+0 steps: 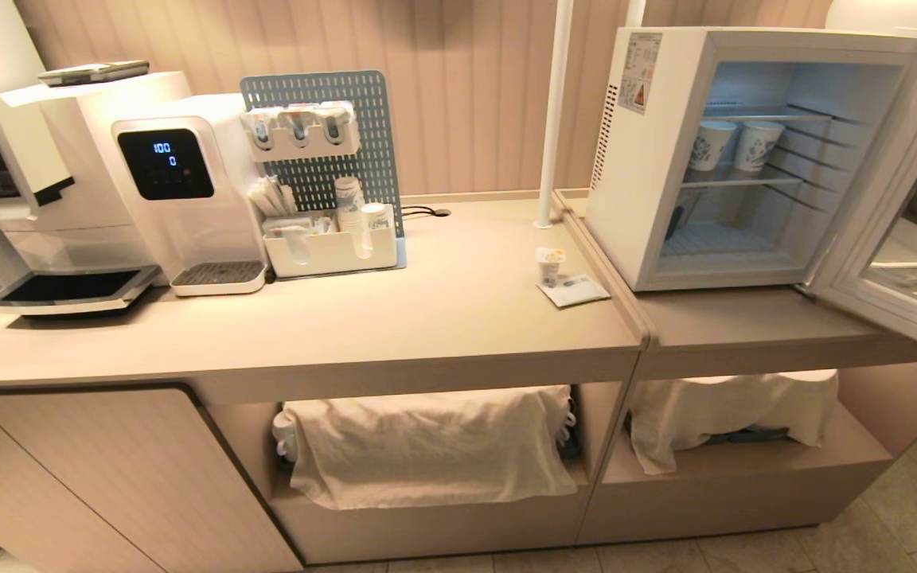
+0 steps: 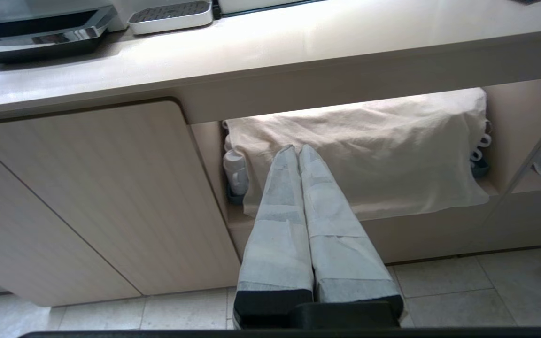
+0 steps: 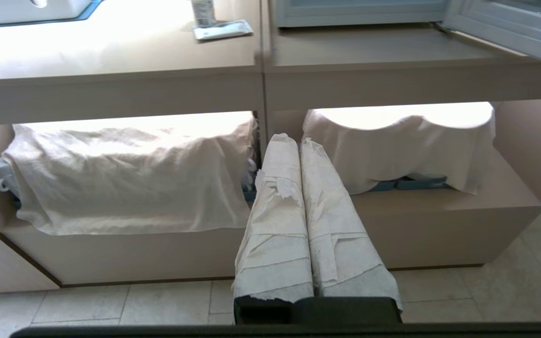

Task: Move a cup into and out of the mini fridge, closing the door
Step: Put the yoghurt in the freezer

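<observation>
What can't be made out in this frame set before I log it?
- Under both cloths: the shelf contents are draped in all three views; mug handles and blue trays peek out.
- The cup: print too small in head view, top cut off in right wrist view.
- The door: cropped by the head view's right edge.
- Mini fridge bottom shelf: dim.

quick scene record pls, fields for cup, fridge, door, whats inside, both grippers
cup: the cup stands on a card on the counter, left of the fridge
fridge: the mini fridge sits on the right counter section
door: the door is swung open to the right
inside: two paper cups on a wire shelf
left gripper: shut, empty, below the counter edge
right gripper: shut, empty, below the counter edge
</observation>
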`<state>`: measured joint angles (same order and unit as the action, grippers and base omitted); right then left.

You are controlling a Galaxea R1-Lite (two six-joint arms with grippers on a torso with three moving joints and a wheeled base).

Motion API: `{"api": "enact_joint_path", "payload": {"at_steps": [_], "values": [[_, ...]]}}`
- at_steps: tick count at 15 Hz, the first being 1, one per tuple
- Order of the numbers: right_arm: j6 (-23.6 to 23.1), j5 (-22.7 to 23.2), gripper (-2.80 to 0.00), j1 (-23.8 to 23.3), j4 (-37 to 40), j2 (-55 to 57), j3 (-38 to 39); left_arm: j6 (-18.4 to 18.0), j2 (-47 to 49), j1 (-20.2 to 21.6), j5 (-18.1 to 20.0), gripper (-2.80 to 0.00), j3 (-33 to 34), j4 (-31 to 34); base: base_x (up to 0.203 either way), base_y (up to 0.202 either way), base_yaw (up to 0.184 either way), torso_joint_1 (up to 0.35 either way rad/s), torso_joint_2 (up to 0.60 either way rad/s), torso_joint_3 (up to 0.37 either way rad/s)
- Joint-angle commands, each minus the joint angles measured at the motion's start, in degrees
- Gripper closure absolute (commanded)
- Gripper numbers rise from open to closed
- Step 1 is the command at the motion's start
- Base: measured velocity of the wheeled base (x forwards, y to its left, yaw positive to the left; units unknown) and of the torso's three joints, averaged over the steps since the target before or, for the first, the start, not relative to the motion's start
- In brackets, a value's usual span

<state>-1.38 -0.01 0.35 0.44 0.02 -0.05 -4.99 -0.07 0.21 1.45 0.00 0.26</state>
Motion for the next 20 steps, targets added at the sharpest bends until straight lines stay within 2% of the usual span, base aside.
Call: {"api": "enact_joint_path", "payload": {"at_steps": [1,4,8,17,20], "values": [[-0.03,0.01,0.00,0.00,0.00,0.06,0.04,-0.02,-0.01,0.01,0.04,0.00,0.02,-0.04,0.000,0.191,0.000,0.007,0.01,0.007],[-0.03,0.01,0.00,0.00,0.00,0.06,0.02,-0.05,-0.01,0.06,0.04,0.00,0.09,-0.09,0.000,0.151,0.002,0.003,0.00,0.000],[-0.03,0.01,0.00,0.00,0.00,0.06,0.05,-0.11,-0.01,0.06,0.13,0.00,0.00,0.00,0.020,0.016,0.004,0.000,0.00,0.003],[-0.03,0.01,0.00,-0.04,0.00,0.06,0.05,-0.11,-0.01,0.00,0.04,0.00,0.09,-0.03,0.185,0.000,0.000,0.002,0.00,0.003],[0.23,-0.08,0.00,0.00,0.00,0.06,-0.04,-0.02,-0.01,0.00,0.04,0.00,0.05,0.00,0.071,0.000,0.002,0.005,0.00,0.002]]}}
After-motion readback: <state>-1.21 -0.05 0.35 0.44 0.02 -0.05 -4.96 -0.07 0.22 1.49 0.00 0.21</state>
